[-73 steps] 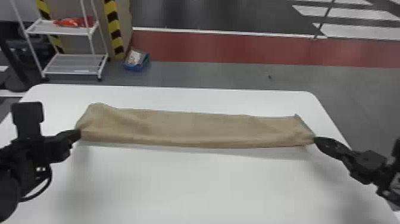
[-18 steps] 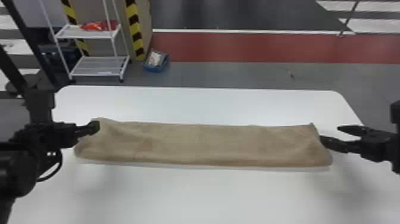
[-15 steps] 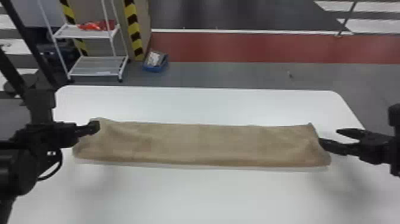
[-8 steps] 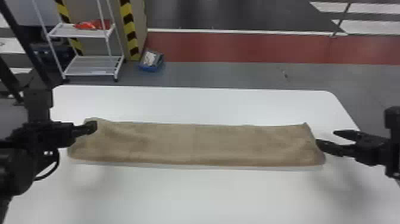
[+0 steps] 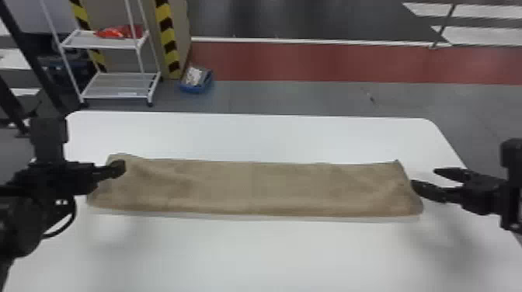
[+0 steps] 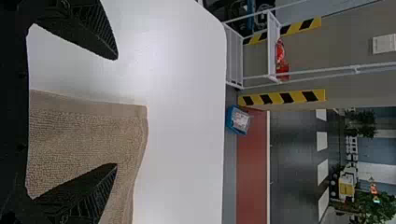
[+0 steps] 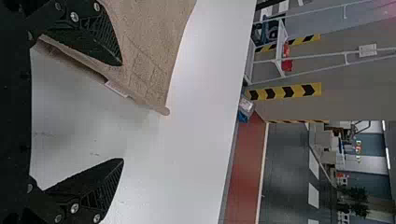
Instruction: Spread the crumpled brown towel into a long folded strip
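The black flat-fingered left gripper [image 6: 116, 111] and matching right gripper [image 7: 122, 113] gape wide, empty, at the ends of the long brown cloth towel [image 5: 252, 186], centre of the head view, on the white table [image 5: 252, 256]; sweeping off low could skew it.

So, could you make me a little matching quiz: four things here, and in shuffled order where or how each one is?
1. Brown towel
2. Left gripper
3. Right gripper
4. Blue bin

A. On the floor beyond the white table
B. Open, at the towel's right end
C. Laid out long and narrow
D. Open, at the towel's left end

Pairs: 1-C, 2-D, 3-B, 4-A
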### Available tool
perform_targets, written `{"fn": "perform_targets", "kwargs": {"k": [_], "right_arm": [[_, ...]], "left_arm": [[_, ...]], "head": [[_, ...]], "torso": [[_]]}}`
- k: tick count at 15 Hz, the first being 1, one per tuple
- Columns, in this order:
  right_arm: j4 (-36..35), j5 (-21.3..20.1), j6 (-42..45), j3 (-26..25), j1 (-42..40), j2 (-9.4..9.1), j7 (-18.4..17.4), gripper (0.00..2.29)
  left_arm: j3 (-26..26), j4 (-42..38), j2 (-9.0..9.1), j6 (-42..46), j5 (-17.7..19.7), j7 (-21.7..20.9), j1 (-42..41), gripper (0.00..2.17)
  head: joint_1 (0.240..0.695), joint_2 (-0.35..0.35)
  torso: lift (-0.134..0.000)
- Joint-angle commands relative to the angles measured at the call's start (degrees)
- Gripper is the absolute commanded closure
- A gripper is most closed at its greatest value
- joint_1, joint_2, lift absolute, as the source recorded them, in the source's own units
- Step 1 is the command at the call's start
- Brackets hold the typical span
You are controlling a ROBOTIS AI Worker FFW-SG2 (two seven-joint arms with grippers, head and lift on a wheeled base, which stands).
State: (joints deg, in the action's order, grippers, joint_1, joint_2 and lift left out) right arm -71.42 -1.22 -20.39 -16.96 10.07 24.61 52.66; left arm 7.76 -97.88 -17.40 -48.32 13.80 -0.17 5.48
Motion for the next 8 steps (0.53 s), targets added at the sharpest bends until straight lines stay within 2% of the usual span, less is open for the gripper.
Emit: {"fn": "perform_targets", "kwargs": {"k": [1,8], "right_arm": [[0.6,0.3,1.1,0.0,0.1,0.09,-0.1,0.18],[2.1,1.6,2.0,-1.1,0.4,0.35,-0.7,0.13]], "left_arm": [[-0.2,0.1,0.0,0.0,0.1,0.0,0.3,0.07],[-0.6,0.3,0.0,0.0,0.0,0.0,0.7,0.07]], "head": [[0.695,-0.037],[0.695,-0.047]], "torso": [[-0.124],[-0.124]]}}
